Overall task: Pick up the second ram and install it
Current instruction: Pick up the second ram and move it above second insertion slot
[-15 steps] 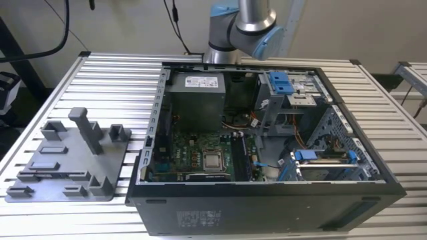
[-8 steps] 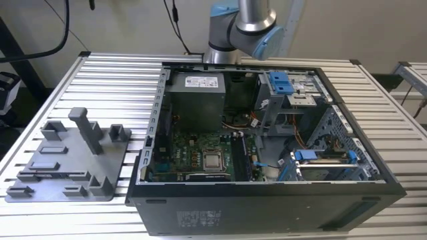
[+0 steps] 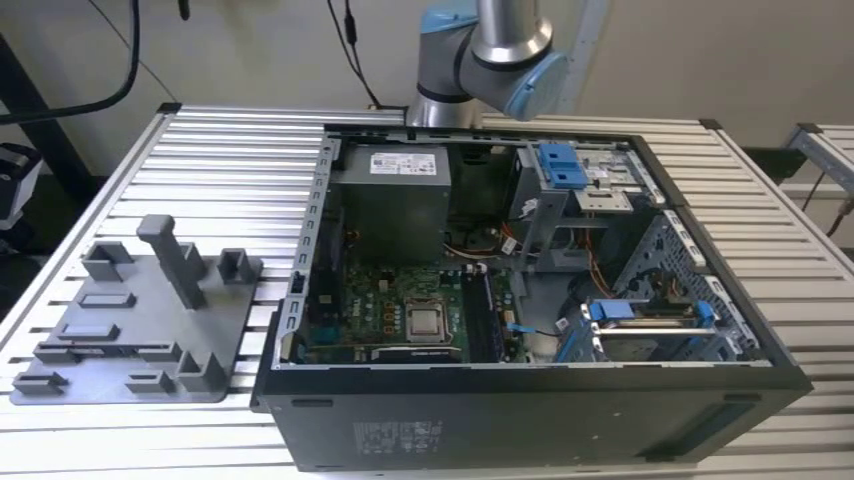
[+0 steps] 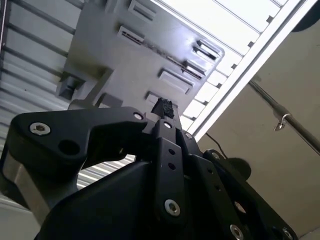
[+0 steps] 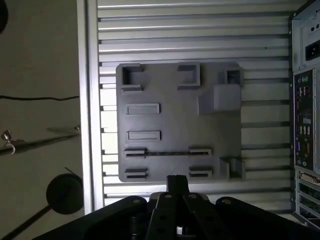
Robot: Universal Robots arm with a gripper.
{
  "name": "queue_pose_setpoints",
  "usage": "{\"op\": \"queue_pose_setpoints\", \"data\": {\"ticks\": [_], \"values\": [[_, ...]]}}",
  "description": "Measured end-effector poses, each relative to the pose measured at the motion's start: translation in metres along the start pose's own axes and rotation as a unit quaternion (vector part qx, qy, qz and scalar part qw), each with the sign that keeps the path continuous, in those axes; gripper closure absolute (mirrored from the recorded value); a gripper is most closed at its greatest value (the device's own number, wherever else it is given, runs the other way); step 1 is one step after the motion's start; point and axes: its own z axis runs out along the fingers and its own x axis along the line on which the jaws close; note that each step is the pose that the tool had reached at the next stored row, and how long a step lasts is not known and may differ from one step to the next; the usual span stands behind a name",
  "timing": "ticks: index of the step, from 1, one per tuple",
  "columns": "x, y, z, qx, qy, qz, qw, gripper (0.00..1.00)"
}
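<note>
In the exterior view, a slatted bench (image 3: 214, 160) is seen carrying an open computer case (image 3: 534, 410). A grey fixture tray (image 3: 140, 315) lies beside the case, on the exterior view's left. The arm (image 3: 481, 50) is seen rising behind the case.

In the second wrist view, the claw (image 4: 162, 107) is shown with its fingers pressed together, held over the tray (image 4: 100, 55) and apart from it. Beyond the fingertips, the second ram (image 4: 165, 54) is seen as a thin dark strip standing on edge between two slotted holders of the tray.

In the first wrist view, the claw (image 5: 177, 181) is again seen pressed together, its tip set over the tray's (image 5: 175, 120) nearest edge. The second ram (image 5: 168, 153) is seated on edge in one pair of holders, one row away from the tip. The back panel of the case (image 5: 305, 125) is seen beside the tray.
</note>
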Motion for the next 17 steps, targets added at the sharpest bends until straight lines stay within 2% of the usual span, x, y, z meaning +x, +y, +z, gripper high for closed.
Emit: {"op": "queue_pose_setpoints", "data": {"ticks": [3, 6, 9, 13, 14, 17], "values": [[0.0, 0.0, 0.0, -0.0003, 0.0012, -0.023, 0.9997, 0.89], [0.0, 0.0, -0.0001, -0.0006, 0.0025, -0.045, 0.999, 0.89], [0.0, 0.0, -0.0001, -0.0009, 0.0037, -0.069, 0.9976, 0.89], [0.0, 0.0, -0.0001, -0.0013, 0.0053, -0.099, 0.9951, 0.89], [0.0, 0.0, -0.0001, -0.0013, 0.0055, -0.103, 0.9947, 0.89], [0.0, 0.0, -0.0001, -0.0013, 0.0056, -0.104, 0.9946, 0.89]]}}
